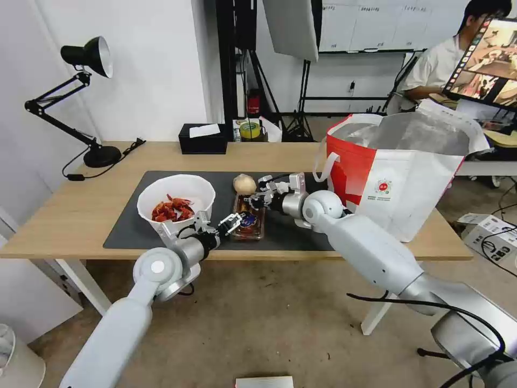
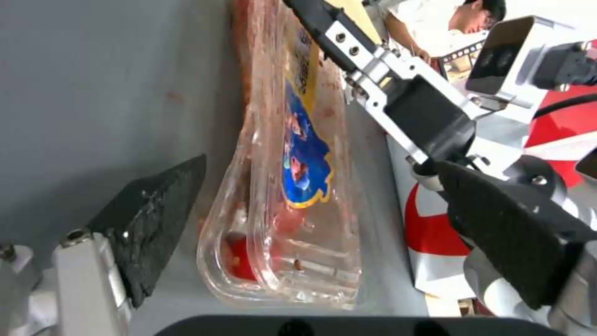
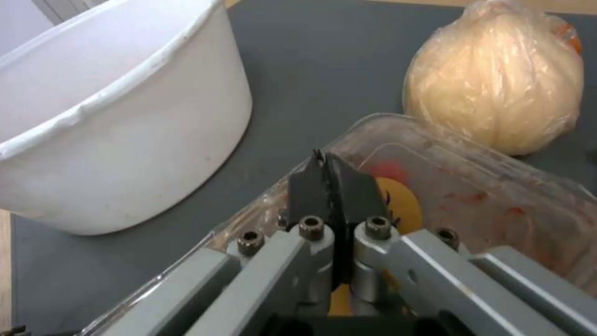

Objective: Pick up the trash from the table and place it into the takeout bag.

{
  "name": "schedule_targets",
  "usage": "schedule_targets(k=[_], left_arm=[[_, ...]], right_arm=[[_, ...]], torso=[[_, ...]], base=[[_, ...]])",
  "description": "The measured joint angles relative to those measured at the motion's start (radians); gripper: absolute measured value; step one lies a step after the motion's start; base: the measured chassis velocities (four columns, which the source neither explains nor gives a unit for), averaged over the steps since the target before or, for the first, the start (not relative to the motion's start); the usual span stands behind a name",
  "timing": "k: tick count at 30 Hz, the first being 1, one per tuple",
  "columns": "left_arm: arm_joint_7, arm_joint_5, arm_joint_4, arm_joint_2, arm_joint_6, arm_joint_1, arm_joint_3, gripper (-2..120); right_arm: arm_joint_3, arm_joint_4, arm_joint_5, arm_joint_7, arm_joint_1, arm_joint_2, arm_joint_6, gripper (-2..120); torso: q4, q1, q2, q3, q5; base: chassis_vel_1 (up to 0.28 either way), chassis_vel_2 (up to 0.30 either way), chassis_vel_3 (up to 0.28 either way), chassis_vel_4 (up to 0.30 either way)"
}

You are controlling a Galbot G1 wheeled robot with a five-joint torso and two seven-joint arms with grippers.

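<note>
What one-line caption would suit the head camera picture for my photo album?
Both grippers meet at the clear clamshell tray on the table, left gripper open, right gripper shut, beside the takeout bag.

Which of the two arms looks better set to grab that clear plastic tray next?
Probably the left. The left gripper is open with the clamshell tray between its fingers, while the right gripper sits shut above the tray's far end.
</note>
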Motion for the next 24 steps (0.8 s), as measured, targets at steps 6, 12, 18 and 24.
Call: schedule_targets(k=[6,12,18,24], left_arm=[[-0.002,-0.002,-0.002,0.002,0.001,0.002,-0.001,100],[-0.009,0.001,0.001,-0.002,0.002,0.003,0.002,100],[-0.017,0.009,0.007,-0.005,0.003,0.005,0.004,100],[-0.016,0.010,0.002,-0.007,0.003,0.013,0.002,100]], right_arm=[[-0.001,0.001,0.000,0.001,0.000,-0.003,-0.002,0],[-0.001,0.003,0.000,0.001,0.000,-0.002,-0.003,0],[-0.001,0.005,0.001,0.001,0.000,-0.002,-0.003,0],[0.000,0.007,0.001,0.001,-0.003,-0.002,-0.003,0]], torso=[[0.0000,0.000,0.000,0.000,0.0000],[0.0000,0.000,0.000,0.000,0.0000],[0.0000,0.000,0.000,0.000,0.0000],[0.0000,0.000,0.000,0.000,0.0000]], base=[[0.000,0.000,0.000,0.000],[0.000,0.000,0.000,0.000],[0.000,0.000,0.000,0.000],[0.000,0.000,0.000,0.000]])
